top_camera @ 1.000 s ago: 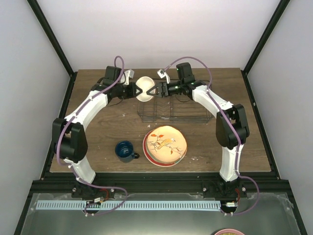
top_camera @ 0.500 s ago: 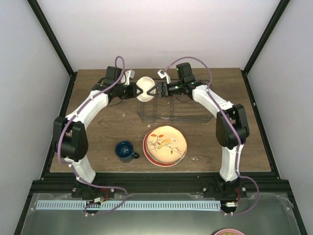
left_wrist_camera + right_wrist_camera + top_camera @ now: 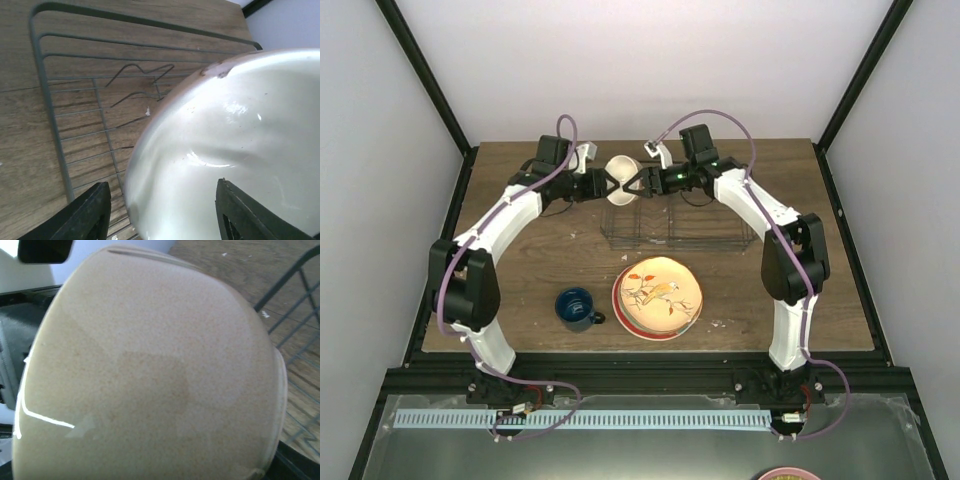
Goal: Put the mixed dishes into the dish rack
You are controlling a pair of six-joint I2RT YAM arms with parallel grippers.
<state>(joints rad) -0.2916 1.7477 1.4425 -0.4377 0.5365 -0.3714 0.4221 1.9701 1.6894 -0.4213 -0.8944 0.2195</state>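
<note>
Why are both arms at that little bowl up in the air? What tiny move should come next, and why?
Probably the left fingers should finish letting go of the bowl's rim. They stand spread, one on either side of it, not pinching, while the right fingers seem to carry the bowl above the rack's far-left corner. That would leave it to the right hand.

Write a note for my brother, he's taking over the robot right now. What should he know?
Grippers: the left gripper and the right gripper are both at the small cream bowl. It hangs tilted between them, above the far left end of the dish rack. The right one carries it.
Other dishes: the dark blue mug and the stack of plates, bird-print one on top, sit on the table nearer the arms' bases than the rack.
Done: no dish shows in the rack yet.
Left: bowl, mug and every plate.
</note>
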